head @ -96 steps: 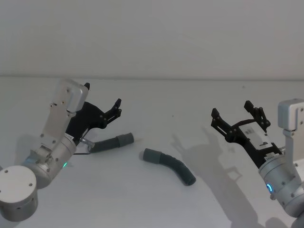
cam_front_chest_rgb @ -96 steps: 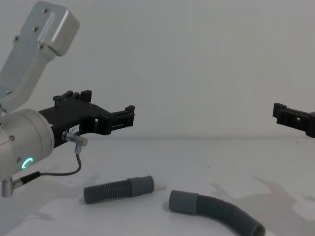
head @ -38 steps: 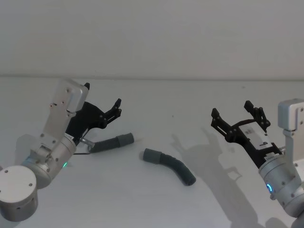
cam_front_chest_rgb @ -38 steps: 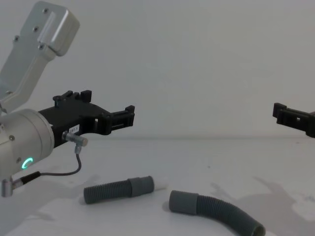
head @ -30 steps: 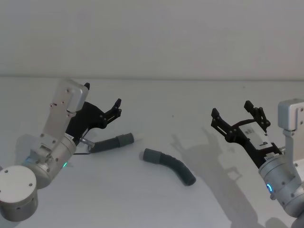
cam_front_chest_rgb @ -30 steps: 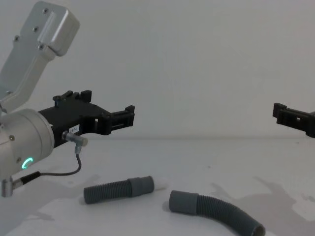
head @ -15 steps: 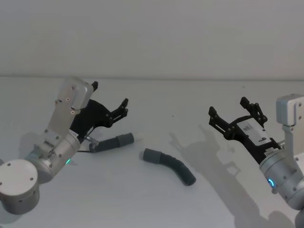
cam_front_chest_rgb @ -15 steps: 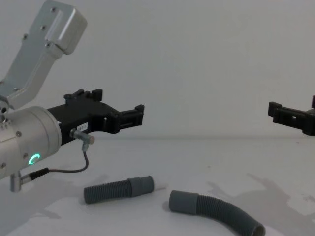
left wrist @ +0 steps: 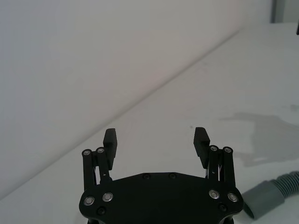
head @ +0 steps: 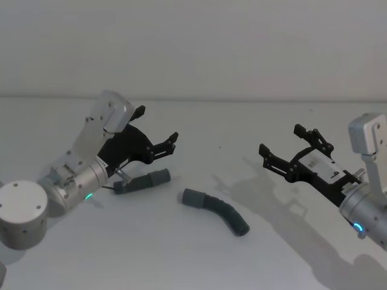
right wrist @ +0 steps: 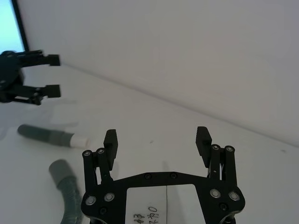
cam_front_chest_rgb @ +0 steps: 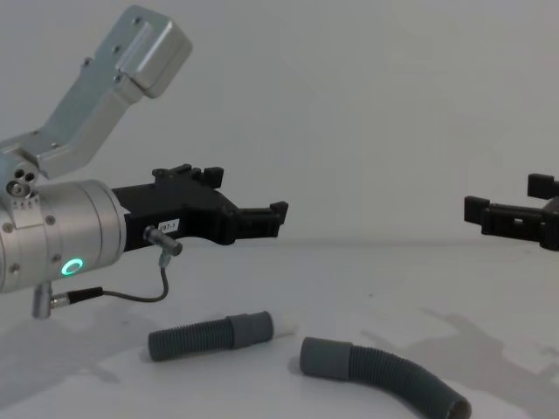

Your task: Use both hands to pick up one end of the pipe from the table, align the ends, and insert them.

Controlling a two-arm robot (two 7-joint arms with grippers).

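Two dark grey ribbed pieces of the pipe lie on the white table [head: 181, 260]. The shorter piece [head: 142, 180] [cam_front_chest_rgb: 210, 334] points its smooth cuff and short white tip [cam_front_chest_rgb: 281, 326] towards the longer curved piece [head: 216, 210] [cam_front_chest_rgb: 384, 371], whose cuff faces left. A small gap separates the two ends. My left gripper [head: 156, 127] [cam_front_chest_rgb: 262, 223] [left wrist: 155, 137] hovers open above the shorter piece, holding nothing. At the right, my right gripper [head: 280, 139] [cam_front_chest_rgb: 507, 199] [right wrist: 156, 136] hangs open in the air, well off from the curved piece and empty.
A plain pale wall stands behind the table. A thin grey cable [cam_front_chest_rgb: 131, 297] loops under my left wrist, near the shorter piece's ribbed end. Bare table surface lies around both pieces.
Both arms have swung inward: the left gripper moved right to above the shorter piece, the right gripper moved left. Both stay open. The pipe pieces have not moved.
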